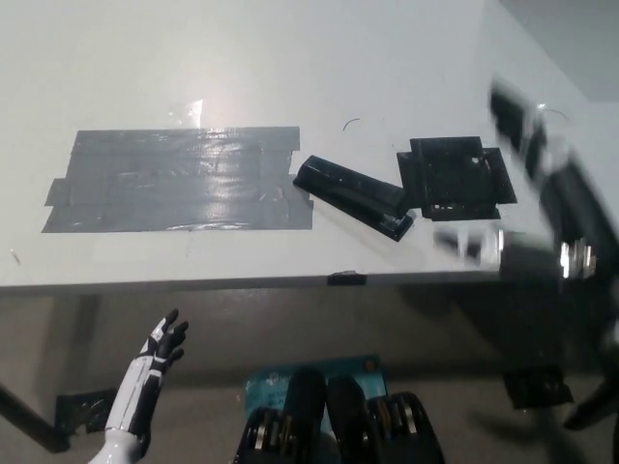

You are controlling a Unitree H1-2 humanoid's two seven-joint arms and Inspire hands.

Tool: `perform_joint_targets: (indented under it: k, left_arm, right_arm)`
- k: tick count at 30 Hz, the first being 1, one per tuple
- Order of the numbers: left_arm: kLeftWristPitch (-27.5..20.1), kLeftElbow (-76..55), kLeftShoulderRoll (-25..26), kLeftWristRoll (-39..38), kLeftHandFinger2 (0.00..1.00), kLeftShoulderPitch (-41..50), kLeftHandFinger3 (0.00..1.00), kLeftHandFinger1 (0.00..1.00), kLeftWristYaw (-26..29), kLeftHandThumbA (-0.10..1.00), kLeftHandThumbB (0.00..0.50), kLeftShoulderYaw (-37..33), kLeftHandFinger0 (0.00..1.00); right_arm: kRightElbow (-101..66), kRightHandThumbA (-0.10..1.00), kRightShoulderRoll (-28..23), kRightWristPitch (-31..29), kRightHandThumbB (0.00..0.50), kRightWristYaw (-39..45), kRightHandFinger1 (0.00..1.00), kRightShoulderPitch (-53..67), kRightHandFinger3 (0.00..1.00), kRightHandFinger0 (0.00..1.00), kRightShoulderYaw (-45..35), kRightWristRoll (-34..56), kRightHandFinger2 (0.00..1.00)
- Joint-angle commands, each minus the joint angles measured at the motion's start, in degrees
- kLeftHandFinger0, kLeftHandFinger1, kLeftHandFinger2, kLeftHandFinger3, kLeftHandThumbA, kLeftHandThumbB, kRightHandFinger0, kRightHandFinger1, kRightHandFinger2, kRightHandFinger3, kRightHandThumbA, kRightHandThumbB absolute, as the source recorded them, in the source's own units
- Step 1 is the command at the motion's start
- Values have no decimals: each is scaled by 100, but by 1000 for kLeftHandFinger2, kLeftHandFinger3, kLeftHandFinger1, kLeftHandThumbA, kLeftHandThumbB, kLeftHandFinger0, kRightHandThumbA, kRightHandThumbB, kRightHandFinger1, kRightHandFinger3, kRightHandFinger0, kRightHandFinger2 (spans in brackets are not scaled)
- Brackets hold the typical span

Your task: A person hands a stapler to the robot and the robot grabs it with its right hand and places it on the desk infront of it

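The black stapler point(353, 198) lies flat on the white desk point(290, 58), free of either hand, its left end touching the grey tape patch. My black right arm point(556, 184) is a motion-blurred streak over the desk's right edge. The right hand point(474, 246) is a blur near the desk's front edge, to the right of the stapler and apart from it. My white left hand point(160, 348) rests below the desk's front edge at the lower left, fingers spread and holding nothing.
A wide patch of grey tape point(179, 179) covers the desk's left middle. A square of black tape point(455, 179) sits just right of the stapler. The desk's front edge point(290, 282) runs across the picture.
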Motion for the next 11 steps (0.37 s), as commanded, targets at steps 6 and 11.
perform_joint_targets:
  k: [6, 11]
  left_arm:
    - [-525, -166, 7, -339, 1000, 291, 1000, 1000, -323, 1000, 500, -149, 1000]
    - [-613, -133, -24, -380, 1000, 288, 1000, 1000, -297, 1000, 500, -119, 1000]
  right_arm:
    - [1037, 1000, 667, -1709, 143, -385, 1000, 1641, 1000, 1000, -88, 843, 1000]
    - [1842, 1000, 675, -1924, 168, -488, 1000, 1644, 1000, 1000, 0, 633, 1000]
